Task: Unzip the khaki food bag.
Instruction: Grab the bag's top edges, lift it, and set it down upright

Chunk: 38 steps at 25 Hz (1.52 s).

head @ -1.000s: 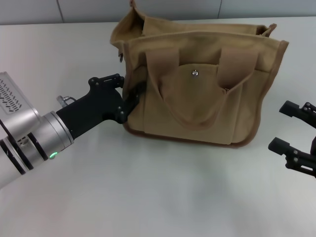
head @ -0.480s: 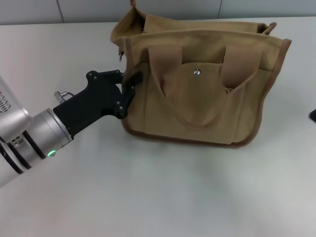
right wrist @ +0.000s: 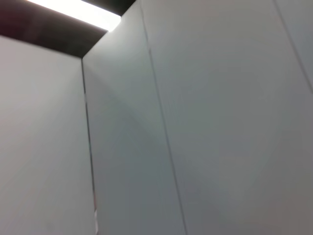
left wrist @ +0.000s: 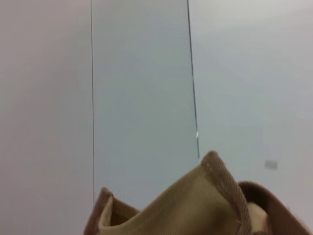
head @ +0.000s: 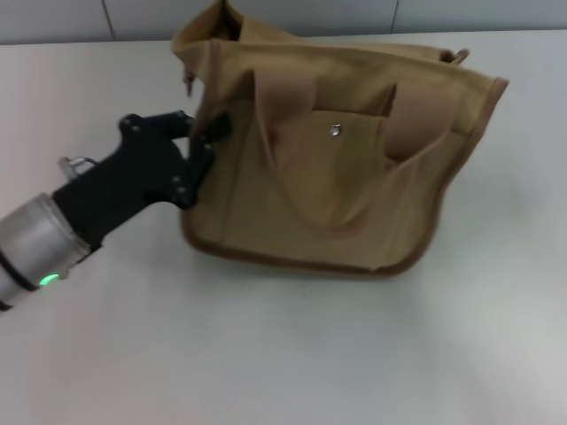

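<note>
The khaki food bag (head: 337, 186) is being lifted off the white table (head: 266, 354) by its left side, its front pocket with a silver snap (head: 335, 131) and one looped strap handle facing me. My left gripper (head: 205, 140) is at the bag's left side, shut on the piped side edge a little below the top corner. The left wrist view shows only the bag's top corner (left wrist: 195, 205) against a wall. The bag's mouth gapes at its left end; I cannot make out the zipper. My right gripper is out of sight; its wrist view shows only wall panels.
A grey wall (head: 310, 13) runs along the table's far edge, close behind the bag. Bare table surface lies in front of the bag and to its right (head: 514, 266).
The left gripper has moved up and a little left, lifting the bag with it. The right gripper, at the right edge a second ago, has left the head view.
</note>
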Available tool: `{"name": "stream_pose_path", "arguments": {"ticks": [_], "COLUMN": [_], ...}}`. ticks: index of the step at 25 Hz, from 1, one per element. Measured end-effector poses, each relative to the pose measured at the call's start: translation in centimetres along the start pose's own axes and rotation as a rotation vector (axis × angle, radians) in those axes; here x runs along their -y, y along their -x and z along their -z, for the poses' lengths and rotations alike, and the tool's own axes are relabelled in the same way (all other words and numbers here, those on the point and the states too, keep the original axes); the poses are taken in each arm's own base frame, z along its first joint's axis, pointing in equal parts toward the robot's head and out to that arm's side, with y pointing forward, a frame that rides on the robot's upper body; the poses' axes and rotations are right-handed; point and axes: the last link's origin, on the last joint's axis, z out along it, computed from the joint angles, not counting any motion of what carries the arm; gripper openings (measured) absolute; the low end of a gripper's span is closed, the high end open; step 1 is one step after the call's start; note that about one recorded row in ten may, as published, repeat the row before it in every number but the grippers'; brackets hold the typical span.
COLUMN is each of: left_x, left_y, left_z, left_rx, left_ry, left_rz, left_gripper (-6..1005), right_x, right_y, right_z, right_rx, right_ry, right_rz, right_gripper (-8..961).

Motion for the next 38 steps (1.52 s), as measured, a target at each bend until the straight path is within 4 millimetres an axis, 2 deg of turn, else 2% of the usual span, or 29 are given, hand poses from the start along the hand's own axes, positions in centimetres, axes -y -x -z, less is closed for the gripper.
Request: {"name": "stream_pose_path", "arguments": {"ticks": [2, 3, 4, 5, 6, 7, 10, 11, 12, 13, 14, 15, 16, 17, 19, 26, 38], "left_x": [0.7, 0.7, 1.0, 1.0, 1.4, 1.4, 1.8, 1.8, 1.8, 1.7, 1.7, 1.7, 1.6, 1.6, 1.6, 1.6, 1.5], "left_y": [-1.5, -1.5, -2.5, -2.5, -3.5, -3.5, -4.6, -4.9, -4.9, -4.9, -5.0, -5.0, -5.1, -5.1, -5.2, -5.3, -5.3], "left_z": [0.7, 0.7, 1.0, 1.0, 1.1, 1.1, 0.9, 0.7, 0.7, 0.5, 0.3, 0.3, 0.2, 0.1, 0.0, -0.1, -0.7], "left_rx": [-0.043, -0.043, -0.072, -0.072, -0.093, -0.093, -0.106, -0.108, -0.108, -0.109, -0.109, -0.109, -0.110, -0.110, -0.111, -0.113, -0.116], "left_ry": [0.027, 0.027, 0.053, 0.053, 0.082, 0.082, 0.120, 0.143, 0.143, 0.153, 0.165, 0.165, 0.172, 0.175, 0.180, 0.184, 0.202], "left_rz": [-0.022, -0.022, -0.041, -0.041, -0.058, -0.058, -0.080, -0.093, -0.093, -0.097, -0.102, -0.102, -0.104, -0.106, -0.107, -0.111, -0.108], "left_gripper": [55, 56, 57, 57, 58, 59, 61, 62, 62, 63, 64, 64, 65, 66, 67, 72, 80], "right_x": [0.5, 0.8, 1.2, 1.2, 2.0, 2.0, 3.4, 4.0, 4.0, 3.9, 3.3, 3.3, 2.7, 2.7, 2.0, 1.0, 0.4], "right_y": [0.3, 0.6, 1.0, 1.0, 1.6, 1.6, 1.7, 0.9, 0.9, 0.2, -1.3, -1.3, -2.5, -2.5, -3.9, -5.7, -6.6], "right_z": [-1.0, -1.3, -1.4, -1.4, -2.1, -2.1, -4.3, -6.9, -6.9, -8.4, -11.2, -11.2, -13.4, -13.4, -15.7, -17.4, -17.8], "right_rx": [0.093, 0.143, 0.205, 0.205, 0.321, 0.321, 0.372, 0.307, 0.307, 0.254, 0.137, 0.137, 0.052, 0.052, -0.050, -0.190, -0.260], "right_ry": [-0.040, -0.066, -0.104, -0.104, -0.177, -0.177, -0.206, -0.153, -0.153, -0.101, 0.008, 0.008, 0.091, 0.091, 0.181, 0.298, 0.367], "right_rz": [0.005, 0.013, 0.024, 0.024, 0.039, 0.039, 0.025, -0.003, -0.003, -0.010, 0.002, 0.002, 0.020, 0.020, 0.028, 0.056, 0.123], "right_gripper": [838, 837, 837, 837, 837, 837, 837, 837, 836, 836, 836, 836, 836, 836, 836, 835, 835]}}
